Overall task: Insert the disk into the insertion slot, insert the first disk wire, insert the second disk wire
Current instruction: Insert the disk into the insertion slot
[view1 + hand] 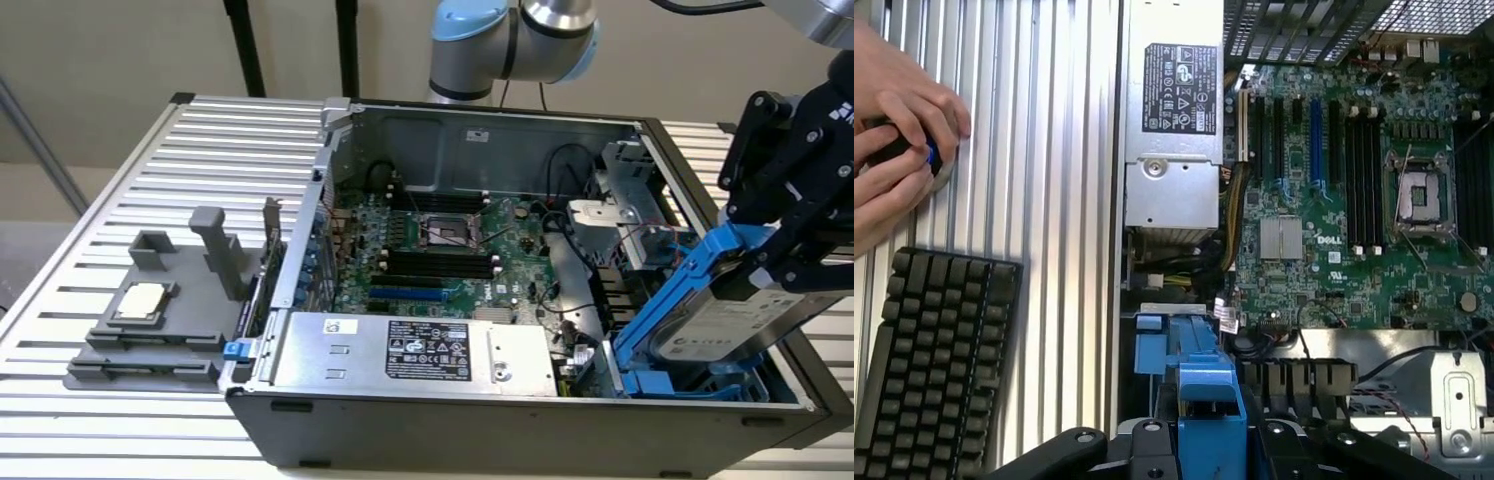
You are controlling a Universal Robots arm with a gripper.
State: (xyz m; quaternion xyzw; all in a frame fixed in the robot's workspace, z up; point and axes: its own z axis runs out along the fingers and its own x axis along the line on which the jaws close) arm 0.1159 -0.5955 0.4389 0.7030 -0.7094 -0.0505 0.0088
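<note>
From where I stood, the claw (781, 270) was clenched on the disk (731, 328), with its black fingers (821, 255) pinching the upper end. The silver drive sat in its blue frame (674, 295) with the white label facing outward. It hung steeply tilted at the exterior view's right. The high end was up in the grip and the low end was down at the mouth of the insertion slot (701, 385), the grey cage with blue rails in the near right corner of the open computer case (534, 430). It was not lying flat in the cage. I could not tell whether the low edge was touching the rails.

Just beside the cage, along the near wall of the case, lay the silver power-supply box (414, 350) with its black label. Behind it was the green motherboard (441, 250), and loose wires (581, 330) ran between the board and the cage.

The case stood on a slatted metal table (120, 180). On that table, right beside the case at the exterior view's left, sat a grey fixture (167, 340) with a small square chip (140, 302) resting on it.

In the wrist view, a black keyboard (934, 360) lay on the slats beside the case. A person's hands (899, 130) were near it, closed around something small, dark and blue.
</note>
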